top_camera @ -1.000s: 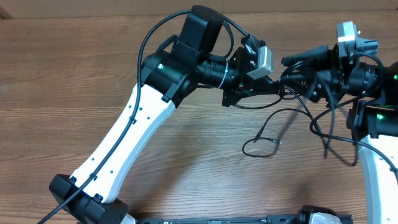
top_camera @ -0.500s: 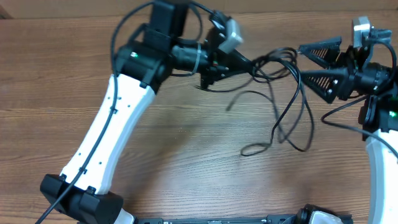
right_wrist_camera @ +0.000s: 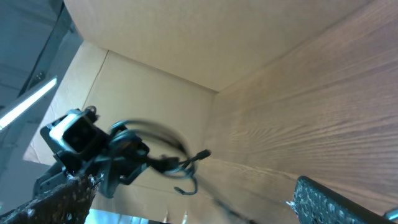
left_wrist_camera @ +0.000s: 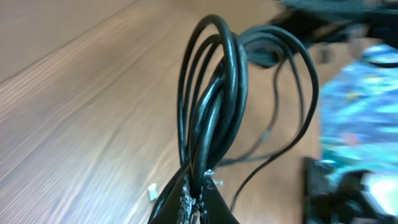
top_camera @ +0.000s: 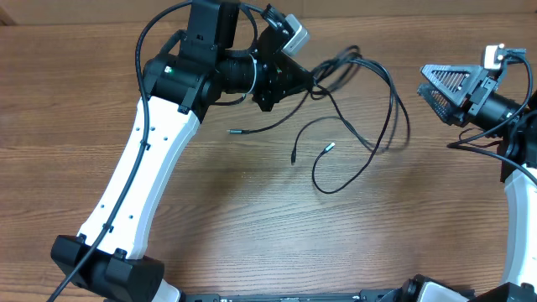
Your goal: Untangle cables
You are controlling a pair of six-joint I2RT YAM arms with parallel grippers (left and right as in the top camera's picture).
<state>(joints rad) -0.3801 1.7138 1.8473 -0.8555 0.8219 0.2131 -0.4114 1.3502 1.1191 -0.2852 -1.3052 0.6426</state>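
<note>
**Pin the bundle, then draw out one strand**

The left gripper (top_camera: 308, 84) is clamped on the cables (top_camera: 382, 101) where several strands gather. Its wrist view shows at least three black loops (left_wrist_camera: 211, 93) rising together out of the pinched fingers (left_wrist_camera: 186, 202). From that grip the cords fan out over the wooden table (top_camera: 252, 235) in wide loops towards the right. Three loose ends lie apart below: one dark plug (top_camera: 233, 132), another (top_camera: 294, 158), and a silver-tipped one (top_camera: 330, 147).

The right gripper (top_camera: 440, 94) stands with its jaws wide apart and empty, well clear of the nearest loop.

To do this step well, the left clamp acts as the anchor and the right claw takes a single strand (the outermost loop (top_camera: 407, 126) looks the easiest to reach). It should close on that cord alone and draw it slowly away from the anchor, so that crossings slide open instead of tightening. The strands may be truly knotted near the left fingers; the blurred close view does not settle that, so a gentle test pull comes first.
</note>
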